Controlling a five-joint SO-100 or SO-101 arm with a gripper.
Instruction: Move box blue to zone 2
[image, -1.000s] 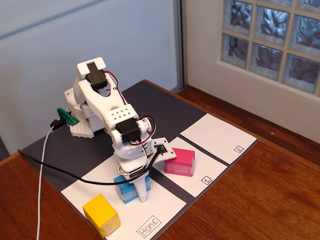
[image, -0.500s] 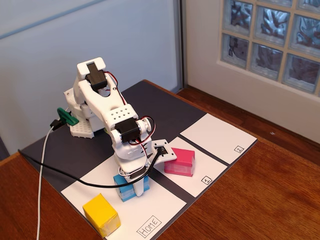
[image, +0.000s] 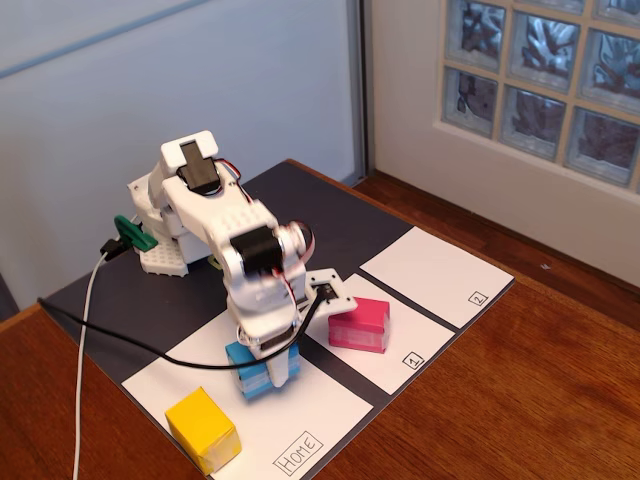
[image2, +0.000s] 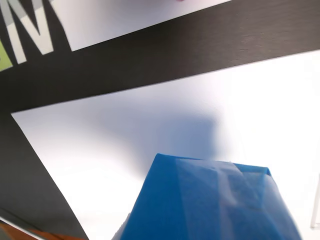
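Note:
The blue box (image: 250, 375) is held just above the Home sheet (image: 300, 420), under the arm. My gripper (image: 268, 362) is lowered over it. One white finger (image: 286, 364) lies against the box's right side and the other is hidden behind it, so the jaws look shut on the box. In the wrist view the blue box (image2: 210, 205) fills the bottom of the frame, with white paper beyond it and no fingers showing. Zone 2 (image: 430, 272) is the far right white sheet with a boxed "2", and nothing lies on it.
A pink block (image: 359, 325) sits on the sheet marked "1" (image: 395, 362), between the Home sheet and zone 2. A yellow block (image: 202, 428) stands on the Home sheet's near left. The arm's base (image: 165, 235) is at the back left, and cables (image: 85, 330) trail off to the left.

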